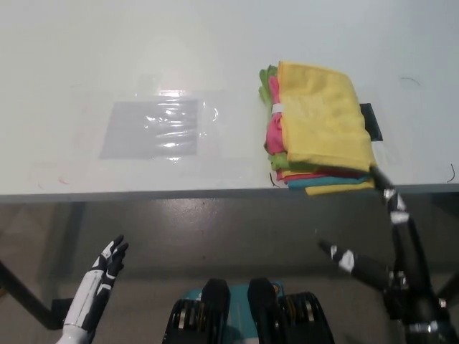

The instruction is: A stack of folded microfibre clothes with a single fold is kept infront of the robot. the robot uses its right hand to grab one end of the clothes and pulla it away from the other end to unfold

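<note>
Cloths (319, 125) sit stacked at two o'clock on the table (107, 57), yellow on top. Our right hand (384, 236) reaches open-fingered for the near corner; we'd pinch only the top layer. Left hand (107, 265) idles open at seven.

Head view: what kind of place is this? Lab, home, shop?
Probably a lab or test bench, not a home: a plain white table, a clear plastic sheet stuck flat to it, a stack of folded microfibre cloths staged near its edge, bare grey floor beneath.

Cloth stack (320, 129) on table (107, 57), right side
</note>
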Action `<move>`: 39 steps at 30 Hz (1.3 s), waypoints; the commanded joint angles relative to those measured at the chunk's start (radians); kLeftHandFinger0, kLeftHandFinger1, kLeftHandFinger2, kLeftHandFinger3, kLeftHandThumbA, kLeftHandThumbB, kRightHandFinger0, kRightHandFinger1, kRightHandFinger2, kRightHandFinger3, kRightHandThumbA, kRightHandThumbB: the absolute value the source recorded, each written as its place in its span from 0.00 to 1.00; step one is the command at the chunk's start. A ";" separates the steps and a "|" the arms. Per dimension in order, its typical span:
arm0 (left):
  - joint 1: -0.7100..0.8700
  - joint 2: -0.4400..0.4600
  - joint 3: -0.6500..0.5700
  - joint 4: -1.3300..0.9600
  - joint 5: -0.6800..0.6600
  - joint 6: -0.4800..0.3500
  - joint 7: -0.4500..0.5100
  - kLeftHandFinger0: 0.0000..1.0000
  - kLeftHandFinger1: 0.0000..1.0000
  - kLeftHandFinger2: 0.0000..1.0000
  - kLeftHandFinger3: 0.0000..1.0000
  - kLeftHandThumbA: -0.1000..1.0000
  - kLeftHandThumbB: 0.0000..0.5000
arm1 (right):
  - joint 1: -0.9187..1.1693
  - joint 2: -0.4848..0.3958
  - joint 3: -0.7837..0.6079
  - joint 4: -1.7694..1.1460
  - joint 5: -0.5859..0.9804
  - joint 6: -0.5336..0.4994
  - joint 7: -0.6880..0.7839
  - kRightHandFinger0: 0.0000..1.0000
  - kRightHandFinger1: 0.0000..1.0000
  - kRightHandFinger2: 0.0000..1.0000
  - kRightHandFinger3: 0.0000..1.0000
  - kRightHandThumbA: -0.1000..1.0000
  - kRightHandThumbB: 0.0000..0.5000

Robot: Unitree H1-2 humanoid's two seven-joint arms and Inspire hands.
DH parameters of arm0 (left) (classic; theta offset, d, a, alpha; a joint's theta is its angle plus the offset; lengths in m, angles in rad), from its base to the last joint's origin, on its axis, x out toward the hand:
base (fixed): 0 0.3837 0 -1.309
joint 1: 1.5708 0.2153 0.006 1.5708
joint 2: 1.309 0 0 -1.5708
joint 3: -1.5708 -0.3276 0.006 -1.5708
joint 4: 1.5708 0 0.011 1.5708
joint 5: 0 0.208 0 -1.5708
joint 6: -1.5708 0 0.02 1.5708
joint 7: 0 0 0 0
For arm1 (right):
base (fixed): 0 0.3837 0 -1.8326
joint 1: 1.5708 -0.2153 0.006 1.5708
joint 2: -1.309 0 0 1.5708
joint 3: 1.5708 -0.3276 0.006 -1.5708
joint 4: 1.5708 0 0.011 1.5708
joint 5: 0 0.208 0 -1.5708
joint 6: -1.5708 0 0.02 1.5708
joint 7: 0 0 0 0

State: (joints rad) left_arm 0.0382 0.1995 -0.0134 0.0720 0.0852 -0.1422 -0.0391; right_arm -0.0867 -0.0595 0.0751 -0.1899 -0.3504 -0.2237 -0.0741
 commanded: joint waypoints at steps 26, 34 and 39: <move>-0.012 0.011 0.000 -0.036 0.027 -0.019 -0.011 1.00 1.00 1.00 1.00 0.97 0.72 | -0.630 0.056 0.053 0.613 -0.230 0.299 -0.098 1.00 1.00 1.00 1.00 1.00 0.43; -0.015 0.011 0.001 -0.030 0.028 -0.027 -0.012 1.00 1.00 1.00 1.00 0.97 0.74 | -0.639 0.017 0.063 0.747 -0.228 0.269 -0.131 1.00 1.00 1.00 1.00 1.00 0.45; -0.021 0.010 0.004 -0.029 0.026 -0.021 -0.011 1.00 1.00 1.00 1.00 0.97 0.73 | -0.643 -0.019 0.070 0.774 -0.218 0.256 -0.127 1.00 1.00 1.00 1.00 0.99 0.47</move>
State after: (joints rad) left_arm 0.0335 0.2004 -0.0137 0.0700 0.1096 -0.1435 -0.0480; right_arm -0.6739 -0.0484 0.1388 0.5781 -0.5806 0.0787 -0.1605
